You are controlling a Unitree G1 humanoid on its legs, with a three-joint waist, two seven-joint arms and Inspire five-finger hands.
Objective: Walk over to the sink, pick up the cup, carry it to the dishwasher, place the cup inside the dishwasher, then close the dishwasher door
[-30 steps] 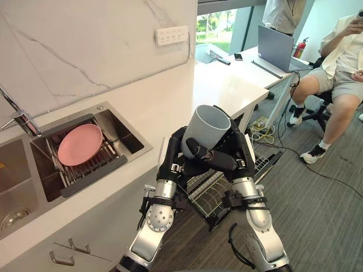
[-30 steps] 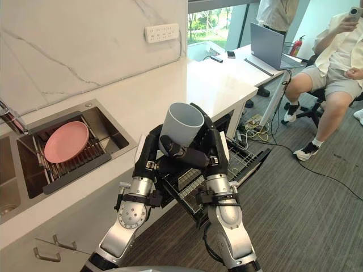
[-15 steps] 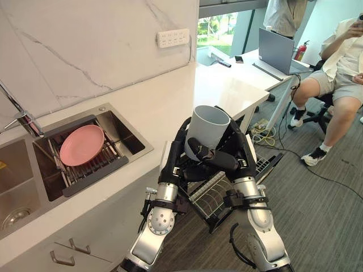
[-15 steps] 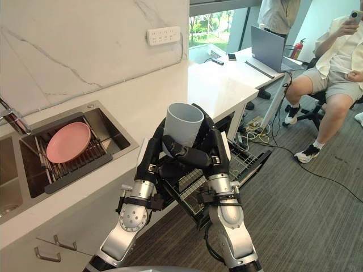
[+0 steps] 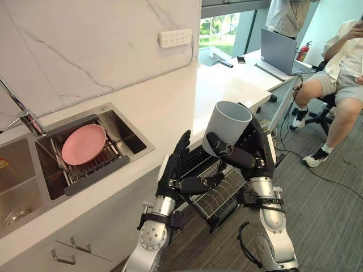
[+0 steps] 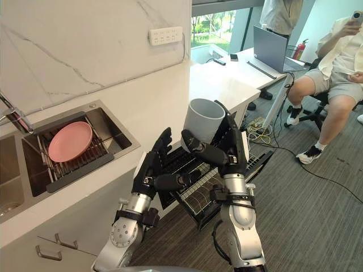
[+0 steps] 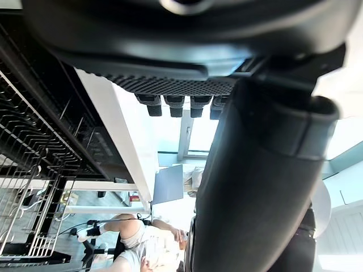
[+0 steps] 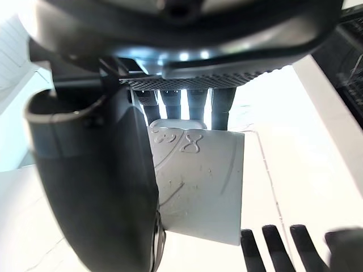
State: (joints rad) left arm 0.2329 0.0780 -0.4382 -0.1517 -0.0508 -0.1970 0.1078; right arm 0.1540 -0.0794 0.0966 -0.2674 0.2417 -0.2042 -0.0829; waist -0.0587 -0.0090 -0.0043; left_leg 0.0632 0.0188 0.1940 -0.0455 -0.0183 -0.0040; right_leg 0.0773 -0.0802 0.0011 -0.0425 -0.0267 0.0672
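Note:
The pale grey cup (image 5: 229,124) stands upright in the air above the pulled-out dishwasher rack (image 5: 218,195). My right hand (image 5: 245,157) is shut on it, thumb across its front and fingers round the far side; the right wrist view shows the cup (image 8: 198,181) between thumb and fingers. My left hand (image 5: 180,173) hangs just left of and below the cup, apart from it, open with fingers straight and nothing in it. In the left wrist view the straight fingers (image 7: 176,105) show to the right of the wire rack (image 7: 34,170).
The white counter (image 5: 170,107) runs past a sink (image 5: 122,136) with a pink plate (image 5: 83,143) on a drainer, a faucet (image 5: 22,113) beside it. A desk with a laptop (image 5: 278,48) and a seated person (image 5: 340,73) are at the right, over grey carpet.
My left hand has let go of the cup and straightened its fingers. The right hand has carried the cup to the right, over the rack.

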